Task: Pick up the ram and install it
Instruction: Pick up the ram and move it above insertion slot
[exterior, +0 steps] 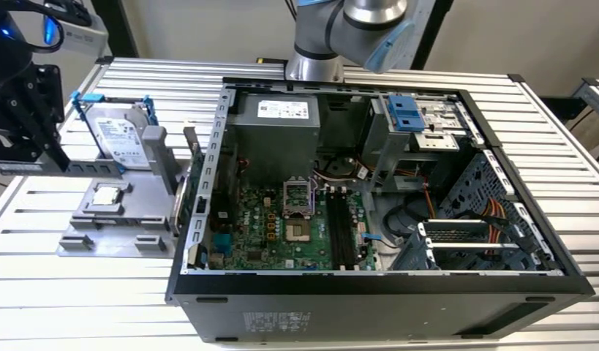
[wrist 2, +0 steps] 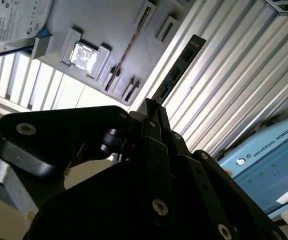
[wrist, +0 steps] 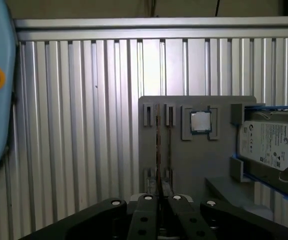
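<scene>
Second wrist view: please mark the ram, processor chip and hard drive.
ram (wrist 2: 176,71), second wrist view, dark face
processor chip (wrist 2: 82,54), second wrist view, shiny top
hard drive (wrist 2: 13,20), second wrist view, pale label

Silver hard drive (exterior: 118,139) with blue rails, grey holder (exterior: 114,228), dark ram (wrist 2: 180,64), green motherboard (exterior: 270,232), black case (exterior: 377,303), ribbed silver table (exterior: 74,300).

The arm (exterior: 314,44) holds its tool (exterior: 31,139) at the exterior view's left, pointing down, fingers (wrist: 148,220) drawn close together.

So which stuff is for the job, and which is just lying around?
Job: long dark blue-green ram stick; black gripper holding it; open black computer case.
Lying about: boxy silver hard drive with blue rails; small square silver processor chip.
</scene>
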Action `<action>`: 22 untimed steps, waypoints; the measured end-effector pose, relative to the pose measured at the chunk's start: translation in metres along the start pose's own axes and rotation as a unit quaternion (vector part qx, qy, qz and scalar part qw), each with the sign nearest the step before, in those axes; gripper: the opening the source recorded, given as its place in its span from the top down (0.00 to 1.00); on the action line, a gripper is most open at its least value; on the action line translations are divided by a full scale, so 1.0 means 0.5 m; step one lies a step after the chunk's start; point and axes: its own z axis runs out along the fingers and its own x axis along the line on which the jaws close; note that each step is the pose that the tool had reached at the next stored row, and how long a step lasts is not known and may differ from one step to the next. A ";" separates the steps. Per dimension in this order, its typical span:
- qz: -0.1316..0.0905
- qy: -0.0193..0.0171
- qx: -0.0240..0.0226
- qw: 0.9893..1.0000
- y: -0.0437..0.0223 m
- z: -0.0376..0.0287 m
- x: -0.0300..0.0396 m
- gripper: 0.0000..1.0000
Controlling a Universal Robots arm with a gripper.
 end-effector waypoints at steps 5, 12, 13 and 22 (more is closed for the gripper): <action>0.000 0.000 0.000 1.000 0.000 -0.006 0.000 1.00; 0.000 0.000 0.000 1.000 0.000 -0.014 0.000 1.00; 0.000 0.000 0.000 1.000 0.000 -0.015 0.000 1.00; 0.000 0.000 0.000 1.000 0.000 -0.028 -0.001 1.00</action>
